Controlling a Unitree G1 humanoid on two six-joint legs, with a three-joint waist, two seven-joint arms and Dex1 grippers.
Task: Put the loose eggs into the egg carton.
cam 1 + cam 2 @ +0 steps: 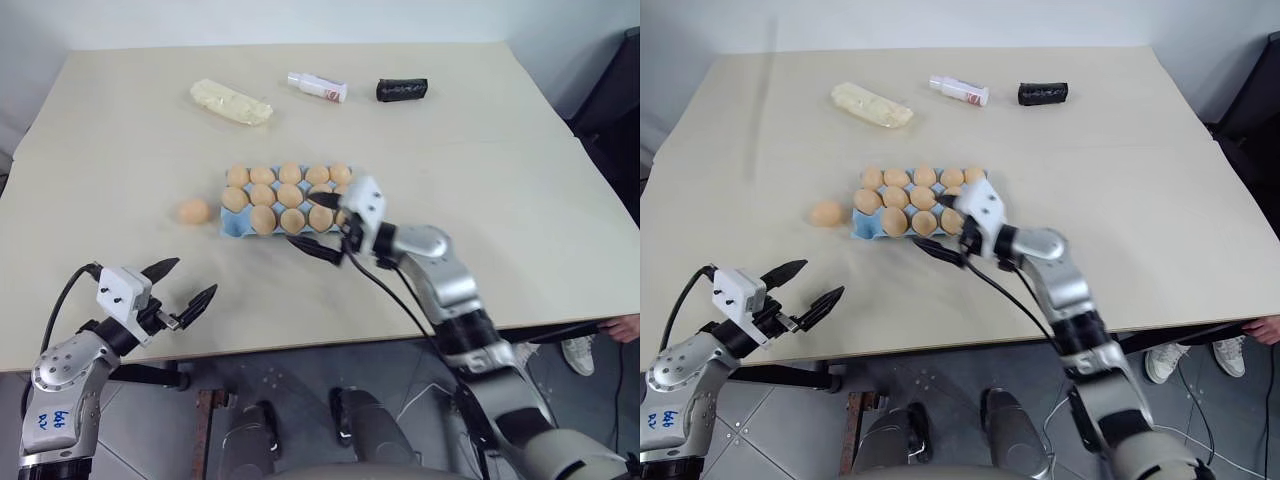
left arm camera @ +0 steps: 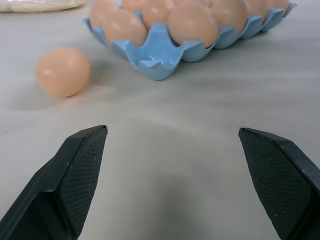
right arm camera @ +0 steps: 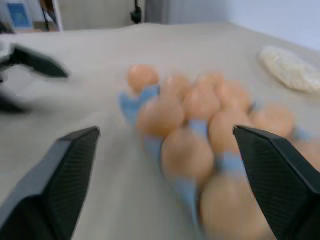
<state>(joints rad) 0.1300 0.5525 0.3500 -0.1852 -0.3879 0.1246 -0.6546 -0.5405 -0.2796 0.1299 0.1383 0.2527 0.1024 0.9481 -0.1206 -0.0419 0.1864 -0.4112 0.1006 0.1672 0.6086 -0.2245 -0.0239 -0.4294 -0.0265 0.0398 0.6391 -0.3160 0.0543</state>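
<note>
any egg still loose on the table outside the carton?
Yes, one loose egg lies on the table beside the left end of the egg carton, apart from it.

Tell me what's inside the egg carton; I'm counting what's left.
The egg carton holds eggs in most cups; its near-left corner cup is empty. The right gripper hides several cups.

Table: pale beige top. Lying on it:
- egg carton, light blue, nearly full of eggs, touching or just under the right tool;
- one loose egg, beyond the left tool, just beside the carton;
- pale yellow lumpy block, white bottle, black roll, all well beyond both tools.
</note>
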